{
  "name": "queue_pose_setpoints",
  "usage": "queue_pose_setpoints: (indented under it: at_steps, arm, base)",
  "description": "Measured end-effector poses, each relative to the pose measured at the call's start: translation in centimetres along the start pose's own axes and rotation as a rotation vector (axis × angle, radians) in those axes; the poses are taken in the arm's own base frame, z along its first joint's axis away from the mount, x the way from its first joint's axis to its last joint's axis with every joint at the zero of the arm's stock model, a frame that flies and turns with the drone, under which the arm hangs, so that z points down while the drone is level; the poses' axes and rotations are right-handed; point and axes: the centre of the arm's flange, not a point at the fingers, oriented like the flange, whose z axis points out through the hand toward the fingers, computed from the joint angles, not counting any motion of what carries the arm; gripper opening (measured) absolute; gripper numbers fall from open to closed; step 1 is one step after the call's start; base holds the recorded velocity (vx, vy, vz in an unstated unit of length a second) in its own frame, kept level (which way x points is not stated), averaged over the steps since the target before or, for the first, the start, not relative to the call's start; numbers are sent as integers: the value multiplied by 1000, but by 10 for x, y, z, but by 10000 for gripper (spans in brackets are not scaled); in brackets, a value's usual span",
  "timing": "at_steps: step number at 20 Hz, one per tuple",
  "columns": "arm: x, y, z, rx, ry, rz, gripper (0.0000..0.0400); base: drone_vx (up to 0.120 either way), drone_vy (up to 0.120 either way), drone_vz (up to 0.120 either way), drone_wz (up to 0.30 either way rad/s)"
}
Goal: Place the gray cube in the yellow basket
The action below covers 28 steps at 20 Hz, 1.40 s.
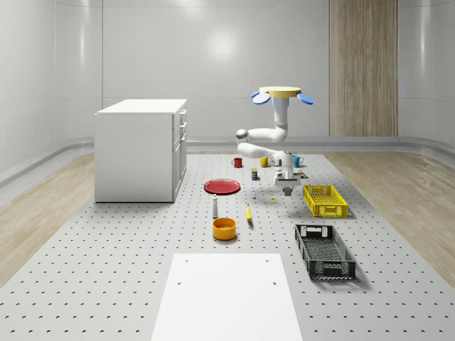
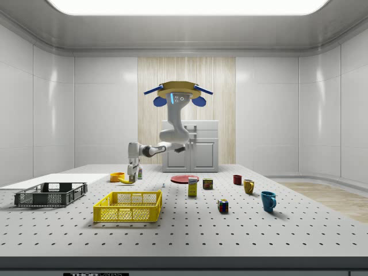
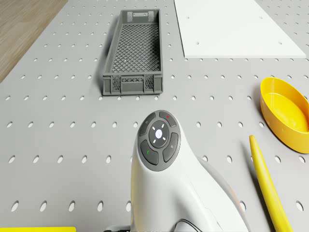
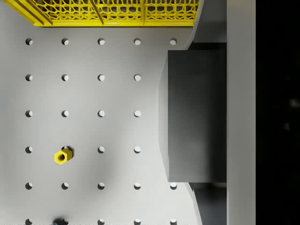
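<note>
Right, I've got the drone hovering over the table, arm bent low, gripper just beside the yellow basket. On the wrist view, the gray cube sits clamped between the fingers, above the table, near a small yellow nut.

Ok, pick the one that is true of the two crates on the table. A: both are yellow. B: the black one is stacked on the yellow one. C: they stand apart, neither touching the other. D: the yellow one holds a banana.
C: the yellow crate and the black crate sit on the table with bare surface between them.
</note>
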Motion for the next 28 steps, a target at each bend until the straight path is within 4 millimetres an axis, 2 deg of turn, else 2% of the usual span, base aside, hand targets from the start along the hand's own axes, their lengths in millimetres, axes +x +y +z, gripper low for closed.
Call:
queue_pose_setpoints:
  at_steps: [5,10,16,28]
  arm:
    - [0,0,-1,0,0,0,250]
    - [0,0,-1,0,0,0,250]
    - [0,0,-1,0,0,0,250]
    - [0,0,-1,0,0,0,250]
  base:
    - [0,120,104,0]
    - [0,120,0,0]
    - [-113,120,0,0]
    - [0,120,0,0]
